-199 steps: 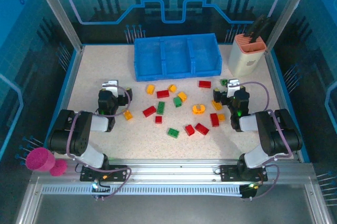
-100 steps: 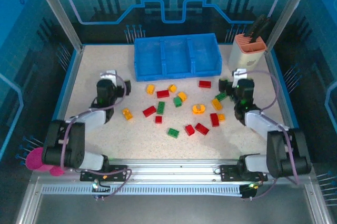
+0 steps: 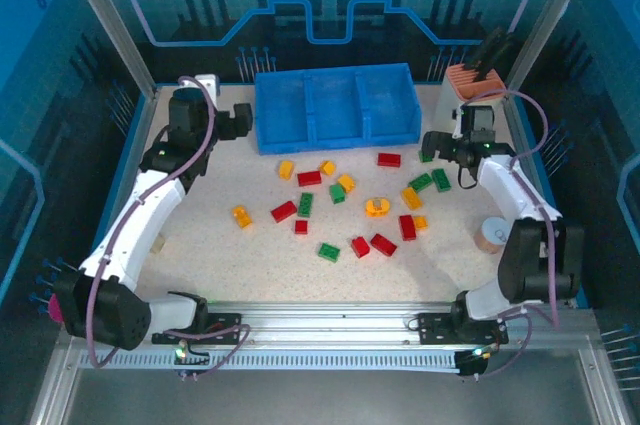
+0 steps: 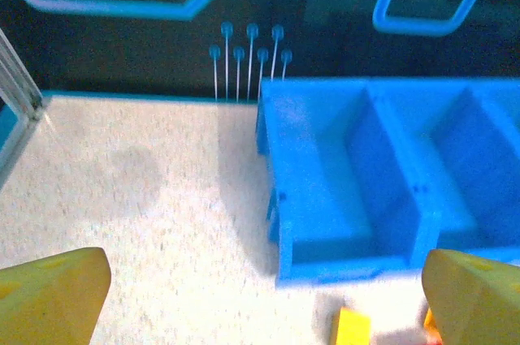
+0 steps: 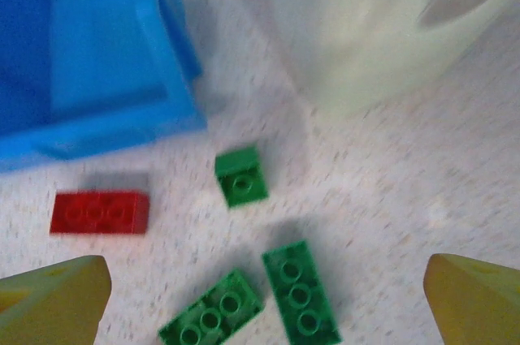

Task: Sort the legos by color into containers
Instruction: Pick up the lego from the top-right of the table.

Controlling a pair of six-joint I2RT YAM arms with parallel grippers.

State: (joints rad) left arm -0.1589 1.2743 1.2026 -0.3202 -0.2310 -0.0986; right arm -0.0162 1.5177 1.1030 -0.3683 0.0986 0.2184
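Nearest the arm bases, a green brick (image 3: 328,251) and a red brick (image 3: 383,244) mark the front of the legos (image 3: 305,204), which lie scattered loose across the middle of the speckled tabletop (image 3: 200,255). None is in the tray yet. I judge them light, rigid and slick-sided. They will not give under a squeeze, but an off-centre pinch could make one skid or tip. The safest hold is across the short width, on the two flat long walls below the studs.

Mid-scatter sits the round orange ring piece (image 3: 377,207). Its curved wall probably needs a grip straight across the middle.

Farther back on the right, two long green bricks (image 5: 299,296) lie close together, so a finger coming down between them may nudge the neighbour. Just beyond them a small square green brick (image 5: 241,176) stands clear and looks the easier pick.

The right hand (image 3: 432,145) hovers over that corner, near the beige holder (image 3: 470,110). Its yellow fingertips (image 5: 53,296) are spread wide with nothing between them.

The left hand (image 3: 238,121) hangs beside the left end of the blue tray (image 3: 335,137), fingers likewise apart and empty. The tray's three compartments at the far edge look bare.
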